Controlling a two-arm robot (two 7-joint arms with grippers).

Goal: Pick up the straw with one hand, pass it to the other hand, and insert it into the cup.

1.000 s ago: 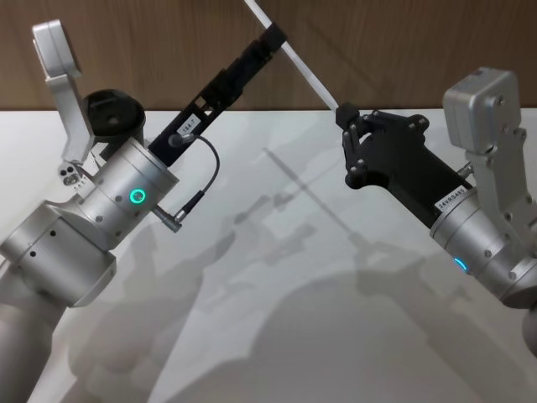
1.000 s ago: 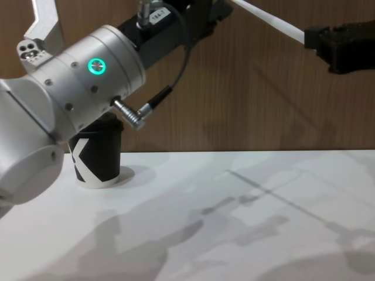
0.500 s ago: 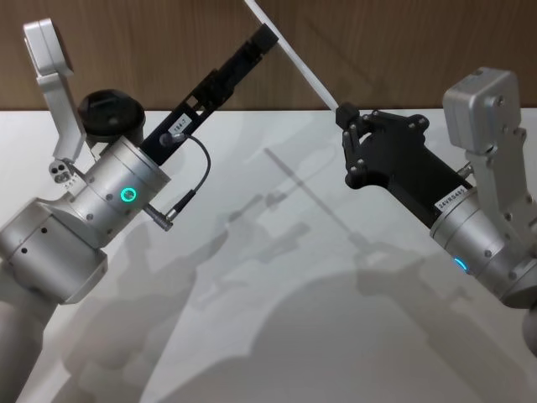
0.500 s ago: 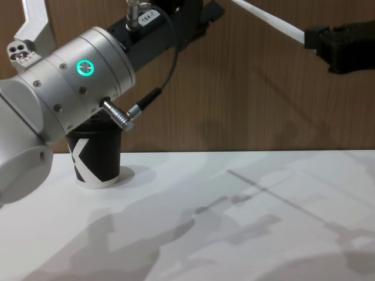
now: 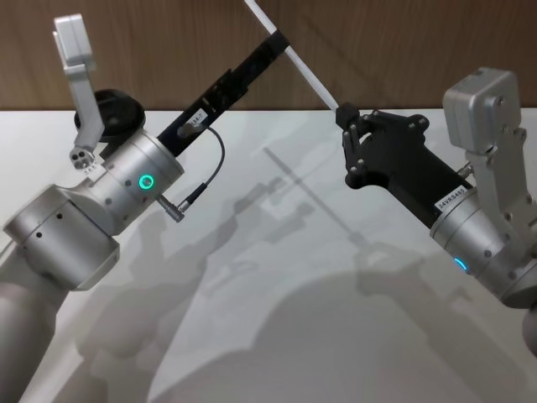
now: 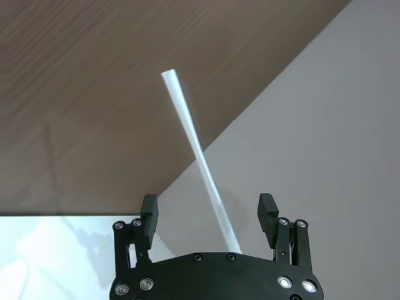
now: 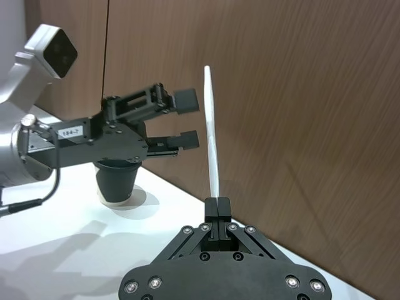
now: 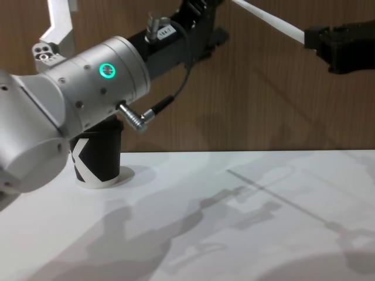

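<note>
The straw (image 5: 306,73), a thin white tube, slants up through the air before the wooden wall. My right gripper (image 5: 342,114) is shut on its lower end, with the straw (image 7: 210,131) rising straight from the closed fingertips in the right wrist view. My left gripper (image 6: 208,209) is open, and the straw (image 6: 199,156) is just beyond its two fingertips. In the head view the left gripper (image 5: 275,42) reaches toward the straw's upper part. The cup (image 8: 96,161), black with a white K mark, stands at the back left of the table, behind the left arm.
The white table (image 5: 294,319) spreads under both arms, with their shadows on it. A brown wooden wall (image 8: 263,105) closes off the back. A dark cable with a metal plug (image 5: 180,206) hangs from the left wrist.
The left arm's wrist has turned and its fingertips have shifted a little, now just short of the straw. The right gripper and the straw have stayed still.
</note>
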